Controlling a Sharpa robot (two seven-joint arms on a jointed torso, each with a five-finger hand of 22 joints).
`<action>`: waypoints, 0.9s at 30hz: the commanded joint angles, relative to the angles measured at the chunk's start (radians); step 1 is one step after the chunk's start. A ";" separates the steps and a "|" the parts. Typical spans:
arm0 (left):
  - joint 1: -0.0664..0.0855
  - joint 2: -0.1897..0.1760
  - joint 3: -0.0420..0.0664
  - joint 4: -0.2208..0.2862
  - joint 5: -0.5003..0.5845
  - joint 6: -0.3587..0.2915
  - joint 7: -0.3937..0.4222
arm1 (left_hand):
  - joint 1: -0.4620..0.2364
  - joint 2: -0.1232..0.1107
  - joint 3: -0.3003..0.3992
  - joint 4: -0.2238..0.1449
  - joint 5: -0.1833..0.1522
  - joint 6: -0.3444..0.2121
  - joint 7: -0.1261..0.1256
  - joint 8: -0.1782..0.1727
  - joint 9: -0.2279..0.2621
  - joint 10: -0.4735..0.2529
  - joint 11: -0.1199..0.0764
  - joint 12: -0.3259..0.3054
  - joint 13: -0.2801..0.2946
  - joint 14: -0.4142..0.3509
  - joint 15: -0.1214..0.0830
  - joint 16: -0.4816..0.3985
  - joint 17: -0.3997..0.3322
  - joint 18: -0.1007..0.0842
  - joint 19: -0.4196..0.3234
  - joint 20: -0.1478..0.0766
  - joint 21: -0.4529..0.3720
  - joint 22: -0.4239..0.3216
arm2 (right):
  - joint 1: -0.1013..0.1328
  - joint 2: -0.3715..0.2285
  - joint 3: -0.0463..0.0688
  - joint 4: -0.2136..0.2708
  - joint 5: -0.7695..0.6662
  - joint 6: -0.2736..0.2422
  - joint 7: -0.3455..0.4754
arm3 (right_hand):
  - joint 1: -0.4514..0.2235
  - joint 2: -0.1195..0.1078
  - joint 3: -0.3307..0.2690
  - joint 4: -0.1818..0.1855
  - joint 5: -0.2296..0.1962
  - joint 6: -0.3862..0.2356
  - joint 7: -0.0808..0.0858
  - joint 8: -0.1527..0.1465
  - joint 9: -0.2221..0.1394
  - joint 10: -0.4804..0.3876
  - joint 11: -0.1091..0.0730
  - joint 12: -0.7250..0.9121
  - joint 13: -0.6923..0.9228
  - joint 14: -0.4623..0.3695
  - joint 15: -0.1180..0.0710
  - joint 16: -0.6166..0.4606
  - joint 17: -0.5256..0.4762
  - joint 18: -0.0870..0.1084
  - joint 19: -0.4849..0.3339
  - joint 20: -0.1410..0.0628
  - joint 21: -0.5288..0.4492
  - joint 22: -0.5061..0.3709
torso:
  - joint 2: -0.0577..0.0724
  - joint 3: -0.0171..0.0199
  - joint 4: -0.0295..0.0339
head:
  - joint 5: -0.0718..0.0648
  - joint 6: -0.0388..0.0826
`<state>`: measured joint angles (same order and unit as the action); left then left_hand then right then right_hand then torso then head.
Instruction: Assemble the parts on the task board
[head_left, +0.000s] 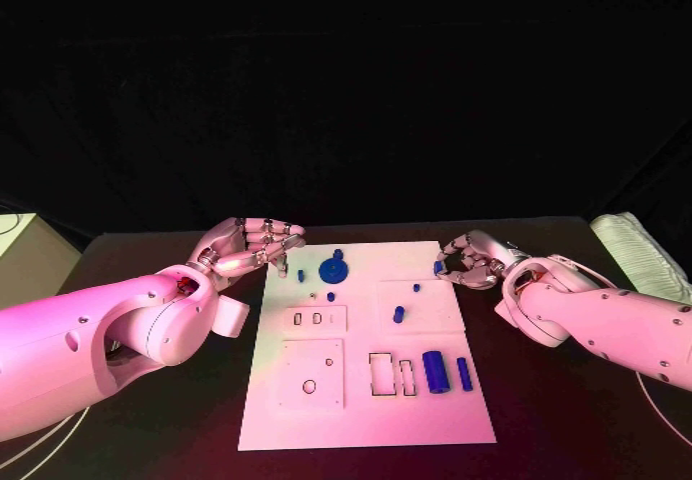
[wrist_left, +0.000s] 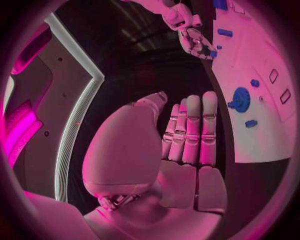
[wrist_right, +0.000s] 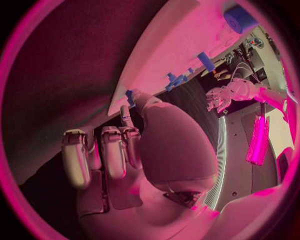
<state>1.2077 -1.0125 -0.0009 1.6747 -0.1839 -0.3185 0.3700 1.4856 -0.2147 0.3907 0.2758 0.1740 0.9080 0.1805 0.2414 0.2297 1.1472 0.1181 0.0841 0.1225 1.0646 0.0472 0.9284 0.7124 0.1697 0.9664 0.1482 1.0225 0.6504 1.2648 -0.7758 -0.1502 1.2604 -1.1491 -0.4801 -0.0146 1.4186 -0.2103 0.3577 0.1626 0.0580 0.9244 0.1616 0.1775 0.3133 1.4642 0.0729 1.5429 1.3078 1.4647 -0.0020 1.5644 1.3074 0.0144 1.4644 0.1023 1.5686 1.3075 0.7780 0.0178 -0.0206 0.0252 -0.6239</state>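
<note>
Task board (head_left: 368, 420): centre of frame, blue parts (head_left: 436, 371) on it.
Left hand (head_left: 254, 246): upper left, fingers together, empty.
Right hand (head_left: 472, 260): upper right, pinching small blue part (head_left: 440, 267).

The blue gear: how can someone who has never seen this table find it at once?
Look at the white board mid-table. Near its far edge, closer to the left hand, lies the blue gear. It is round and toothed; the other blue parts are small pegs or cylinders.

Task board (head_left: 433, 415) with blue parts lies between both robot hands

The left robot hand (head_left: 253, 247) hovers with fingers straight and together, the right robot hand (head_left: 473, 261) curled.
</note>
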 joint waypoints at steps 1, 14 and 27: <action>0.001 0.001 0.001 0.001 0.001 0.018 0.007 | 0.002 0.003 0.008 0.000 -0.006 -0.009 -0.001 0.001 0.001 -0.005 0.001 -0.005 0.002 -0.002 0.002 -0.005 -0.001 0.009 -0.009 -0.001 0.003 0.000 | -0.002 0.003 -0.001 0.002 -0.010 0.015 0.004 | -0.001 0.010 0.006 -0.002 -0.001 0.008 -0.002 0.005 0.001 0.082 0.007 0.004 0.238 0.106 0.001 0.006 0.263 -0.014 0.106 0.004 0.002 0.263 | 0.000 0.0003 0.0010 | 0.000 0.000; 0.001 -0.001 0.001 0.002 0.001 0.015 0.006 | 0.002 0.003 0.009 0.000 -0.006 -0.011 0.001 0.000 0.002 -0.006 0.002 -0.006 0.001 -0.002 0.003 -0.006 -0.001 0.009 -0.010 -0.001 0.004 0.001 | -0.002 0.014 -0.001 -0.005 -0.010 0.030 0.004 | 0.003 0.028 0.040 -0.017 -0.001 0.032 -0.011 0.011 0.001 0.089 -0.001 0.011 0.245 0.106 -0.012 0.006 0.263 -0.014 0.106 -0.007 0.002 0.263 | 0.001 0.0003 -0.0005 | 0.000 0.003; 0.001 -0.002 0.001 0.001 0.001 0.013 0.004 | 0.003 0.005 0.010 0.000 -0.006 -0.012 0.002 -0.001 0.002 -0.006 0.003 -0.006 0.002 -0.002 0.003 -0.006 -0.001 0.009 -0.010 -0.001 0.005 0.002 | -0.002 0.021 -0.001 -0.008 -0.012 0.025 0.005 | -0.013 0.045 0.082 -0.035 -0.001 0.076 -0.033 0.028 0.005 0.099 -0.019 0.020 0.255 0.106 -0.032 0.006 0.263 -0.014 0.106 -0.026 0.002 0.263 | 0.001 0.0005 -0.0001 | -0.001 0.002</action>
<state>1.2077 -1.0149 -0.0009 1.6745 -0.1842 -0.3182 0.3684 1.4856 -0.2147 0.3964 0.2758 0.1740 0.9044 0.1840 0.2414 0.2304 1.1472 0.1181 0.0841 0.1224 1.0646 0.0472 0.9284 0.7125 0.1696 0.9627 0.1446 1.0225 0.6515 1.2650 -0.7565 -0.1500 1.2526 -1.1493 -0.4678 -0.0146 1.4080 -0.1708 0.4323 0.1266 0.0577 0.9914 0.1300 0.1990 0.3154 1.4660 0.0637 1.5571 1.3075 1.4672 -0.0262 1.5644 1.3074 0.0144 1.4663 0.0857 1.5686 1.3079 0.7792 0.0182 -0.0203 0.0241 -0.6213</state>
